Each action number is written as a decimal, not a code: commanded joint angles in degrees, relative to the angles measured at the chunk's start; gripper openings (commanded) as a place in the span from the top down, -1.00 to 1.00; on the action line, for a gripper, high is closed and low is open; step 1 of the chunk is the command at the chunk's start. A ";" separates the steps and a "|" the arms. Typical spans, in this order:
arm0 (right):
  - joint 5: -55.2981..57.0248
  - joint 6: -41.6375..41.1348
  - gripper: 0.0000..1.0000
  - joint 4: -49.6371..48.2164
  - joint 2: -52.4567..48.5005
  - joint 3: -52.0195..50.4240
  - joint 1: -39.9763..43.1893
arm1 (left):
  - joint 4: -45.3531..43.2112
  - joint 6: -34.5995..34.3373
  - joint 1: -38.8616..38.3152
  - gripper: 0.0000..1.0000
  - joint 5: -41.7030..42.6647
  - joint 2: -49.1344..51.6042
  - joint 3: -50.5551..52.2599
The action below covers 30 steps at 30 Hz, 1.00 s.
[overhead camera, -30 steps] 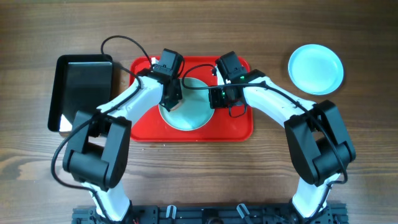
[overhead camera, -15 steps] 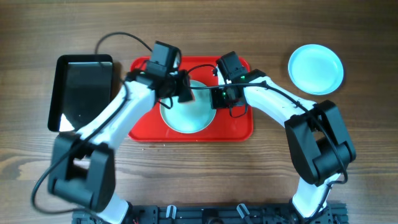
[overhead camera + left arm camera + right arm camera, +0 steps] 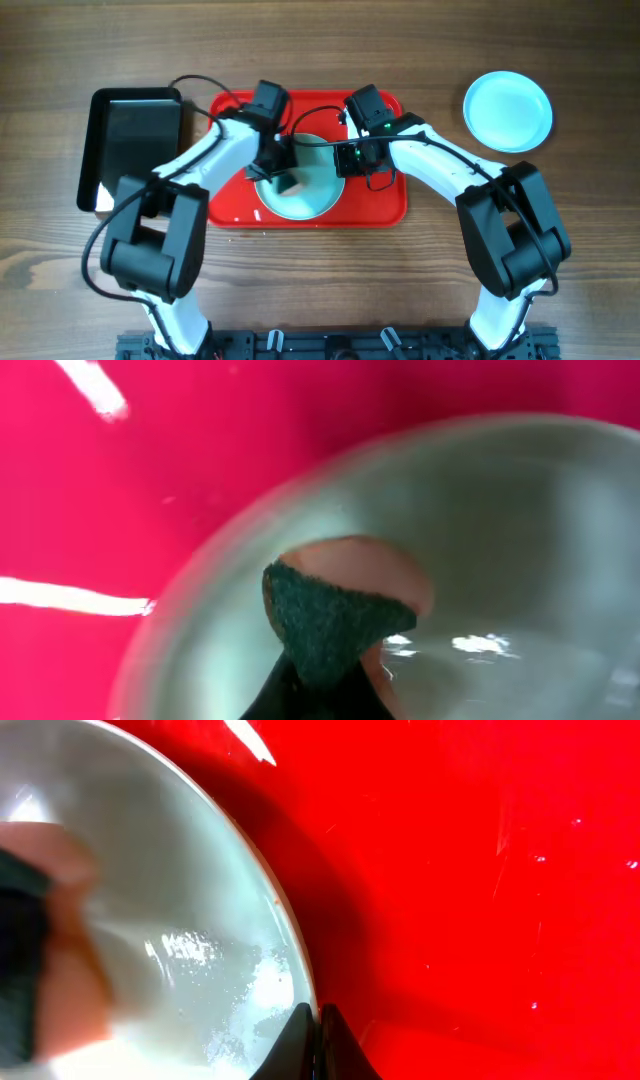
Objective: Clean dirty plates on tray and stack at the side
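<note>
A pale light-blue plate [image 3: 310, 185] lies on the red tray [image 3: 385, 205]. My left gripper [image 3: 283, 180] is shut on a sponge [image 3: 335, 615] with a dark green face and orange body, pressed on the plate's left part [image 3: 500, 540]. My right gripper [image 3: 345, 160] is shut on the plate's right rim [image 3: 290, 950], one finger on each side of it. The wet plate surface [image 3: 180, 920] and the blurred sponge [image 3: 40, 950] show in the right wrist view. A second light-blue plate [image 3: 507, 110] lies on the table at the far right, off the tray.
A glossy black rectangular tray [image 3: 130, 145] lies left of the red tray. The table [image 3: 320, 280] is brown wood. Both arms cross over the red tray's upper half.
My left gripper swept with the sponge from the plate's upper middle back down to its left part. The right gripper has kept its hold on the rim.
</note>
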<state>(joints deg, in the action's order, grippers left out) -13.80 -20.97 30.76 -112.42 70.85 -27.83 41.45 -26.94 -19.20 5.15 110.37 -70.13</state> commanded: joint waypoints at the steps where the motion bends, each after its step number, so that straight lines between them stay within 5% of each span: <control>1: 3.96 -0.17 0.91 0.39 -0.63 -0.28 0.85 | 2.73 2.75 4.96 0.92 -11.54 -3.37 1.05; 8: 3.89 -0.22 0.91 0.42 -0.63 -0.28 0.83 | -3.80 8.72 6.58 0.92 -23.23 -10.29 1.05; 14: 3.91 0.00 0.91 -0.13 -0.48 -0.24 0.85 | -8.15 2.36 6.58 0.92 -22.10 -16.24 0.72; 17: 7.85 0.00 0.91 -0.15 1.14 1.60 0.85 | -7.06 -0.37 6.88 0.92 -12.68 -19.26 0.72; 20: 16.79 2.78 0.92 3.50 5.31 7.02 0.85 | -3.61 -0.35 7.87 0.92 -4.00 -18.27 0.81; 30: 58.66 29.16 0.91 6.21 15.56 16.22 -4.72 | -0.35 -0.57 7.87 0.92 -2.67 -11.54 0.81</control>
<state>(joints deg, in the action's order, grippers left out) 26.06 -4.43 38.13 -98.83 86.39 -29.21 41.39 -26.52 -11.73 0.82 97.76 -69.47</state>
